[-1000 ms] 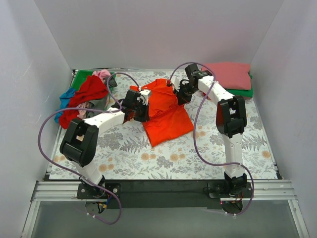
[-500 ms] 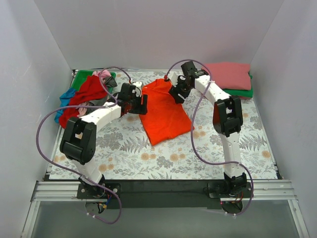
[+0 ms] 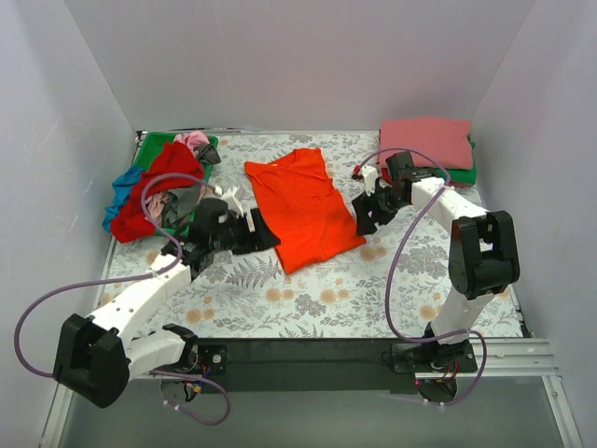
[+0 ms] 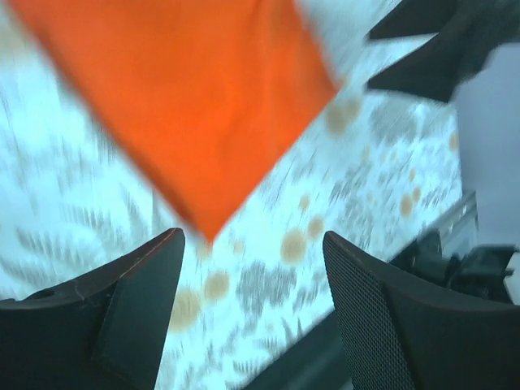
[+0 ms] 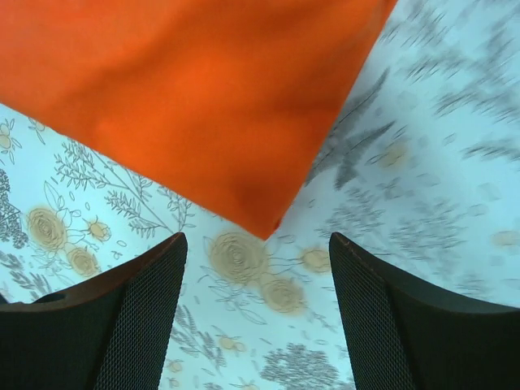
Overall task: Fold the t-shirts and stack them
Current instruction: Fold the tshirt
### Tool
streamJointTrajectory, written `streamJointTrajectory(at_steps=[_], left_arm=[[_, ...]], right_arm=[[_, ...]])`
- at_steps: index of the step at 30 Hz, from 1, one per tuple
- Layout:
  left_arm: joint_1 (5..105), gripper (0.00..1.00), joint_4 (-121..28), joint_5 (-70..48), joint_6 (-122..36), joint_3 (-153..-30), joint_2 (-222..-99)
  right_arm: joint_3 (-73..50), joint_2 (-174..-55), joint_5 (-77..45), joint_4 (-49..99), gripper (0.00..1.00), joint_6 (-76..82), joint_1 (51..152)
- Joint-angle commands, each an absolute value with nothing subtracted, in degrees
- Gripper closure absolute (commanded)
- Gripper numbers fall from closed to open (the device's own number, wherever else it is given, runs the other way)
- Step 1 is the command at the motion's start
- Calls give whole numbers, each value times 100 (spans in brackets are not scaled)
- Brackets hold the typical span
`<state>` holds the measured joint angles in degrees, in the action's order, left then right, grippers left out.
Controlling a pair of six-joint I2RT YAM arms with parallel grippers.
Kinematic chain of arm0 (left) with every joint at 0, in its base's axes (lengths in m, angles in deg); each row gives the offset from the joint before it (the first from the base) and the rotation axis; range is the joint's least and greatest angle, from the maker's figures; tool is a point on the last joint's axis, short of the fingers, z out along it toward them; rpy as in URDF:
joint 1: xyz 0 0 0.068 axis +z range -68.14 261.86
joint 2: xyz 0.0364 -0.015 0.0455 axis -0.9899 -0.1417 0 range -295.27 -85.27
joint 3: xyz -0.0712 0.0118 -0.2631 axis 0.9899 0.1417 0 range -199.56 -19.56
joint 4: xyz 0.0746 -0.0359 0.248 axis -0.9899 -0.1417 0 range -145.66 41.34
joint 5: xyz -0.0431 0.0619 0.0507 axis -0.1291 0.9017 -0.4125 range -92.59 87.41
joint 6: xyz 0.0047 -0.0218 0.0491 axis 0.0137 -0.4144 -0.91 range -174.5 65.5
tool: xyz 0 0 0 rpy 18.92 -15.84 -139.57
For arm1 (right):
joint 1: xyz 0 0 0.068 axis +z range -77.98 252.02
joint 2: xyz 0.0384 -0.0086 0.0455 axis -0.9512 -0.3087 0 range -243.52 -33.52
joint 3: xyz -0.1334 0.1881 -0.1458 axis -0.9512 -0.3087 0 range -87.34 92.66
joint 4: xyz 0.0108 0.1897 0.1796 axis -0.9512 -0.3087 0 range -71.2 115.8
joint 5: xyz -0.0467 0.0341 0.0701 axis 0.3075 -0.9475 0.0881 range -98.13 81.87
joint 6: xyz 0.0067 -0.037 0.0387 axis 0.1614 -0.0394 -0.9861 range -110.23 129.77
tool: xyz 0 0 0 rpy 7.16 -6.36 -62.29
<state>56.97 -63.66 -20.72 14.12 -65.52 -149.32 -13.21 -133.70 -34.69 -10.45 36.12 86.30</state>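
A bright orange-red t-shirt (image 3: 303, 205) lies folded lengthwise on the floral cloth in mid-table, collar to the back. My left gripper (image 3: 264, 235) stands open just left of the shirt's near half, holding nothing. In the left wrist view the shirt's corner (image 4: 187, 97) lies ahead of the open left gripper (image 4: 252, 276). My right gripper (image 3: 360, 221) is open beside the shirt's right edge. The right wrist view shows the shirt's near corner (image 5: 195, 97) ahead of the empty right gripper (image 5: 256, 284). A coral pink t-shirt (image 3: 424, 140) lies folded on a green one (image 3: 459, 175) at the back right.
At the back left is a loose heap of shirts: deep red (image 3: 159, 182), blue (image 3: 122, 187), grey (image 3: 184, 201) and light pink (image 3: 194, 140), in a green (image 3: 152, 147) basket. White walls close the table on three sides. A black rail (image 3: 298, 353) runs along the near edge.
Both grippers opened and let go of the orange-red shirt, then drew back from it, the left toward the near left and the right to the right. The shirt now lies flat.
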Motion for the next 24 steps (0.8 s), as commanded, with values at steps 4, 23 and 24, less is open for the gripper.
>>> streamJointTrajectory(at_steps=[4, 23, 24], left_arm=[[5505, 44, -5887, -2147, 3733, -5015, -14749], [5320, 48, -4892, -2140, 4683, -5234, -17157], [5329, 50, -4901, -2148, 4692, -5261, -17210]], right_arm=[[-1773, -13458, -3283, -435, 24, 2648, 8652], [-2001, -14083, -3853, -294, 38, 2375, 8512], [-2001, -14109, -3880, -294, 42, 2383, 8503]])
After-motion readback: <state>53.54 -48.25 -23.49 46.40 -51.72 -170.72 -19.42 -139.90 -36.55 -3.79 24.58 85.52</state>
